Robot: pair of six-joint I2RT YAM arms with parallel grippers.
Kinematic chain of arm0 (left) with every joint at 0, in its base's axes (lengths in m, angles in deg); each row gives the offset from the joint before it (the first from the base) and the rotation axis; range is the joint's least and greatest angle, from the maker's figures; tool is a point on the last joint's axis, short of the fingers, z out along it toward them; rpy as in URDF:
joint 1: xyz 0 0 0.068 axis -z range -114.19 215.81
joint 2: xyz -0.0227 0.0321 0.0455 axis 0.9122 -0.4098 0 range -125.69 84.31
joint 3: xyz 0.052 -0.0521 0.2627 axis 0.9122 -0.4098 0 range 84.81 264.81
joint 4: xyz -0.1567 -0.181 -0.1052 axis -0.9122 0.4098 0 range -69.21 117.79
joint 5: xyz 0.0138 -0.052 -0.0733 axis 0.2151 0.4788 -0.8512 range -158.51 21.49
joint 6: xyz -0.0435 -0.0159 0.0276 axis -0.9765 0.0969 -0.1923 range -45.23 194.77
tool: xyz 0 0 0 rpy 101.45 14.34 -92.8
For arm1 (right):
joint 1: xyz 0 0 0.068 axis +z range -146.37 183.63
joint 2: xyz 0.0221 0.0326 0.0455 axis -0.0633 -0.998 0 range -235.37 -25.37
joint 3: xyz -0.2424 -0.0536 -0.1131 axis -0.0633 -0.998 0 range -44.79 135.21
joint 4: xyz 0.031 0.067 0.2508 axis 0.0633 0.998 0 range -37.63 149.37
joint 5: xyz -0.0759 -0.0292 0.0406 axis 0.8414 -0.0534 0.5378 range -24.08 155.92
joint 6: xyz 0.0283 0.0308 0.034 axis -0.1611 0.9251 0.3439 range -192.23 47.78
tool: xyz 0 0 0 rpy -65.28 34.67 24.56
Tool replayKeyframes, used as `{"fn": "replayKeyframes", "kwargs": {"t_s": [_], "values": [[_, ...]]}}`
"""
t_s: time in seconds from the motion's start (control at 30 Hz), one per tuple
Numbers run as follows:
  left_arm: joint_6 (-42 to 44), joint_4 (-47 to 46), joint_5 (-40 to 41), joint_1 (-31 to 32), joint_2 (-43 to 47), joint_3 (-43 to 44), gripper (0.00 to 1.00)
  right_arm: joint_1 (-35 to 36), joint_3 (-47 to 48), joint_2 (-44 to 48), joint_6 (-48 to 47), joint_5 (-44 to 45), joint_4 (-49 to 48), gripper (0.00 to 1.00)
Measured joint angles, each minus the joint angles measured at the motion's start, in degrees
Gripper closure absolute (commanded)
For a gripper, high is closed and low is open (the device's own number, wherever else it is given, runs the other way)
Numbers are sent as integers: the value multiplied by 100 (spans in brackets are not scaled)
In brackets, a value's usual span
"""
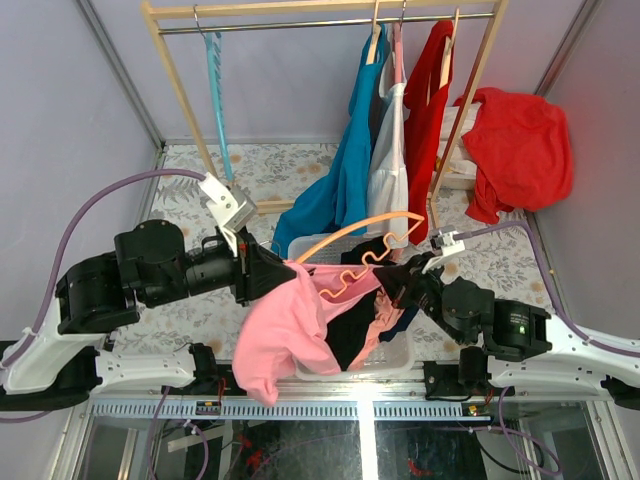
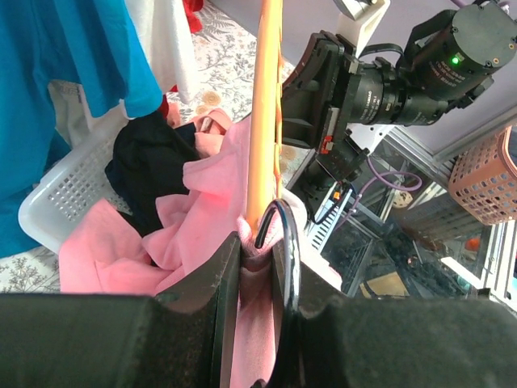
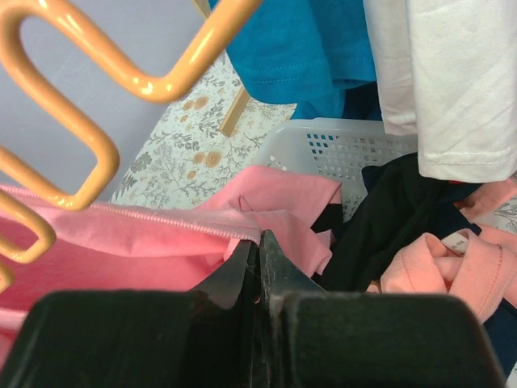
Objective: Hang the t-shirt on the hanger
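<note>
Left jaws: clamped on metal-hooked end of thin curved orange hanger [image 2: 265, 105]. Right jaws: pinching edge of soft bubblegum-pink t-shirt [image 3: 121, 250]. Best: edge taut, hanger arm slid inside.

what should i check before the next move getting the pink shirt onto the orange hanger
1. left end effector grip on the t-shirt: ok, shut with pink fabric pinched between its fingers.
2. right end effector grip on the t-shirt: ok, shut on a pink edge.
3. metal hook secured: cannot tell, it sits right by the left fingers.
4. hanger inside the t-shirt: not ok, most of the orange frame is still bare.
5. black garment clear of the t-shirt: not ok, it lies against it in the basket.
</note>
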Motion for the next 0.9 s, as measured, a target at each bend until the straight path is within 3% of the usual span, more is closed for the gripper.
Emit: {"fn": "replayKeyframes", "kwargs": {"t_s": [0.9], "values": [[-85,284,-234,0,-122,-501,100,-15,503,549,-146,800,1740,100]]}}
